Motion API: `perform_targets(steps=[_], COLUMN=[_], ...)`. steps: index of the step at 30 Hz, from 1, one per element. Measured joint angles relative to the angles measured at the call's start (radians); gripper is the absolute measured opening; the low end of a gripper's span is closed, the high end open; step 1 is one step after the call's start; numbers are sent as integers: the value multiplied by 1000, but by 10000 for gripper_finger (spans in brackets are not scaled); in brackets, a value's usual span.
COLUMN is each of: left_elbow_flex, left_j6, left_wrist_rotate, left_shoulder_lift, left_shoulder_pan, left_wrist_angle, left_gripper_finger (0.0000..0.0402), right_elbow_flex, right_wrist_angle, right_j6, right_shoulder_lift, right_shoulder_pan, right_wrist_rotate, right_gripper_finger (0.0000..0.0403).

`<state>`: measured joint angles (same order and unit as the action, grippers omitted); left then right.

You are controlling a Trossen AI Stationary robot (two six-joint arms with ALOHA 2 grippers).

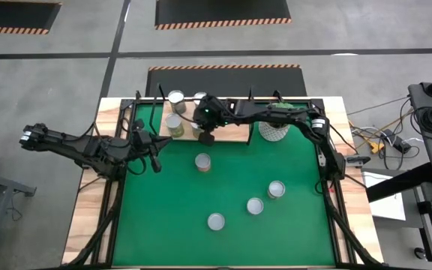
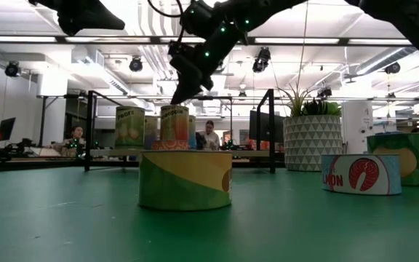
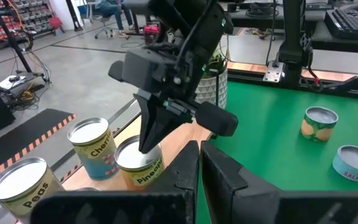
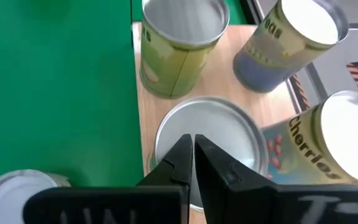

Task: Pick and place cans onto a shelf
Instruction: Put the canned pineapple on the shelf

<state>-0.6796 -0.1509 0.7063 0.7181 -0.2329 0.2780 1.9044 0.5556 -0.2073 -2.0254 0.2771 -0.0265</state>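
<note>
The shelf [image 1: 235,133], a light-wood board, stands at the far edge of the green mat [image 1: 163,217]. Several cans stand upright on their bases on its left part: a pineapple can [image 3: 138,163], a cherries can [image 3: 95,149], a peas can [image 3: 17,186] and a green can [image 4: 179,43]. My right gripper [image 1: 206,137] is shut, and its tips [image 4: 193,149] are over the pineapple can's silver top [image 4: 229,134]. Several more cans stand on the mat, among them one near the shelf [image 1: 202,162]. My left gripper [image 1: 154,157] waits shut over the mat's left part. My right gripper's shut fingertips [image 3: 146,146] point slantingly down at the pineapple can's silver top [image 3: 132,157], near its rim. I cannot tell whether they touch it or stand just above it. The can stands upright on the shelf.
A white patterned pot with a plant [image 1: 274,129] stands at the shelf's right end. Three cans [image 1: 276,190], [image 1: 255,205], [image 1: 216,221] sit on the mat's near right part. The shelf's black wire frame [image 2: 271,131] rises at its ends.
</note>
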Motion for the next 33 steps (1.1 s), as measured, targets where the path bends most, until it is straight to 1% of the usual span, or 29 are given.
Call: perform_targets(steps=[9, 18, 33], left_elbow_flex=[0, 0, 0], left_j6=[0, 0, 0], left_wrist_rotate=[-1, -1, -5], left_shoulder_lift=[0, 0, 0], left_shoulder_pan=[0, 0, 0], left_wrist_angle=[0, 0, 0], left_gripper_finger=[0, 0, 0], right_elbow_flex=[2, 0, 0], right_wrist_angle=[-5, 54, 49], right_j6=[4, -3, -14], right_shoulder_lift=[-4, -4, 2], right_shoulder_pan=[0, 0, -2], right_wrist_rotate=[0, 0, 0], right_gripper_finger=[9, 9, 9])
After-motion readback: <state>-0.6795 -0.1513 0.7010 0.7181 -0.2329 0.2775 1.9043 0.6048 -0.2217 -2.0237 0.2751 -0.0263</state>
